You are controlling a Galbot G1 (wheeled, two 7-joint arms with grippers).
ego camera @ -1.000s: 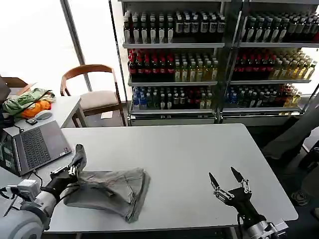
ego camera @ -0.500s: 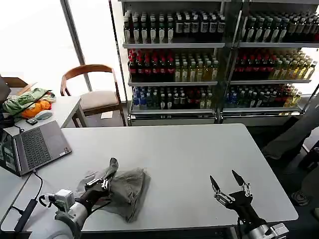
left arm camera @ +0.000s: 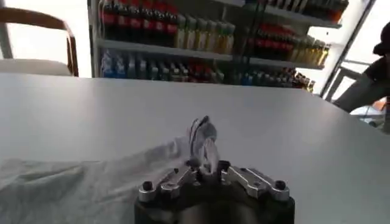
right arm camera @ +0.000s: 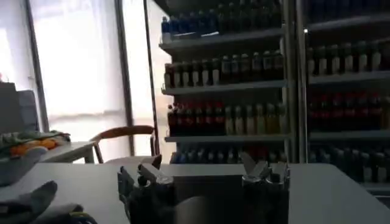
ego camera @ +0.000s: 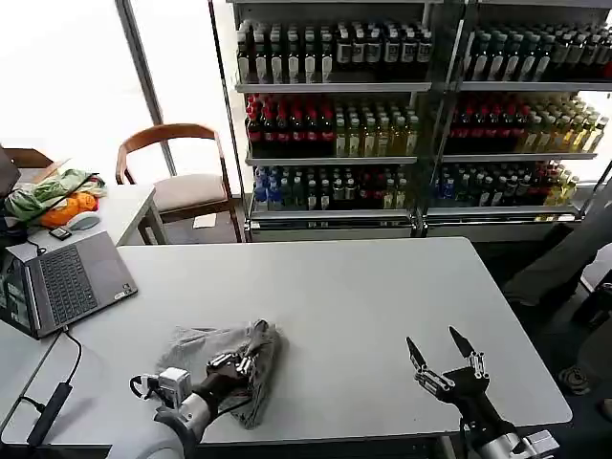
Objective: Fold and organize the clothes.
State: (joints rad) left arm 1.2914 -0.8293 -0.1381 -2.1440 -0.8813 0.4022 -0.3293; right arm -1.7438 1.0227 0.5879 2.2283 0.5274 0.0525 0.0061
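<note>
A light grey shirt [ego camera: 206,346] lies bunched on the white table [ego camera: 363,296] near its front left. My left gripper [ego camera: 235,364] rests on top of the bundle, shut on a pinch of the fabric. In the left wrist view the left gripper [left arm camera: 206,161] holds a raised tuft of the cloth, and the rest of the shirt [left arm camera: 73,182] trails away behind it. My right gripper [ego camera: 442,357] hovers open over the front right of the table, well apart from the shirt. The right wrist view has the right gripper [right arm camera: 204,169] spread wide with nothing between its fingers.
An open laptop [ego camera: 67,282] sits at the table's left edge, its cable [ego camera: 48,402] running to the front corner. A green-and-orange fabric heap [ego camera: 53,196] lies on a side table, a wooden chair [ego camera: 182,172] beside it. Bottle shelves [ego camera: 382,115] stand behind.
My left gripper has travelled rightward across the front of the table, pulling the shirt's left edge over onto the rest, so the cloth is more bunched. The right gripper has barely moved.
</note>
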